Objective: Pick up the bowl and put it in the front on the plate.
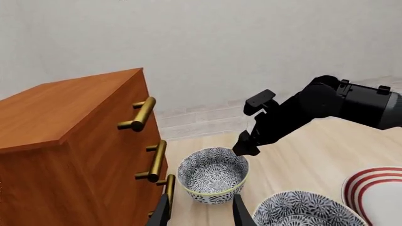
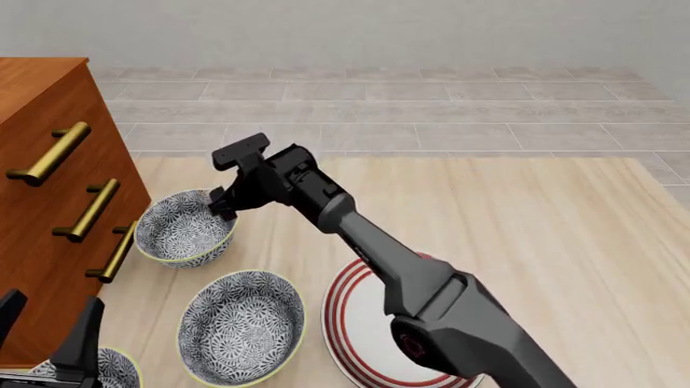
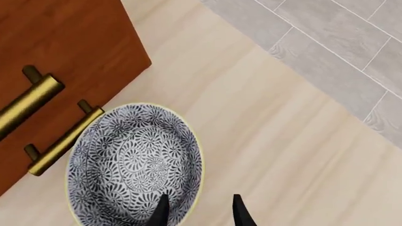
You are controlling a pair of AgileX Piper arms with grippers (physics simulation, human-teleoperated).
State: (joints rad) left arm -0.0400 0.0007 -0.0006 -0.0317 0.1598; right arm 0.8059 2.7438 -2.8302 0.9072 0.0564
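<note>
The bowl [image 2: 183, 228] sits at centre left of the front view, just beside the dresser [image 2: 48, 202] and its brass handles [image 2: 116, 252], farthest of three matching bowls; a second bowl [image 2: 241, 325] lies below it in the frame and a third [image 2: 92, 373] shows at the lower left corner. The plate [image 2: 361, 339] lies at lower centre, partly hidden under the right arm. The right gripper [image 3: 197, 212] hangs over the bowl's right rim, fingers parted with one over the inside and one outside the wall, holding nothing yet. The left gripper [image 1: 201, 212] waits at the lower left, also parted and empty. The bowl looks like glazed ceramic: stiff, fairly heavy for its size, slick and breakable, so I judge a pinch across the thin rim wall is the only real hold, set deep enough that the bowl will not swing or slip, and away from the dresser side where there is no room
</note>
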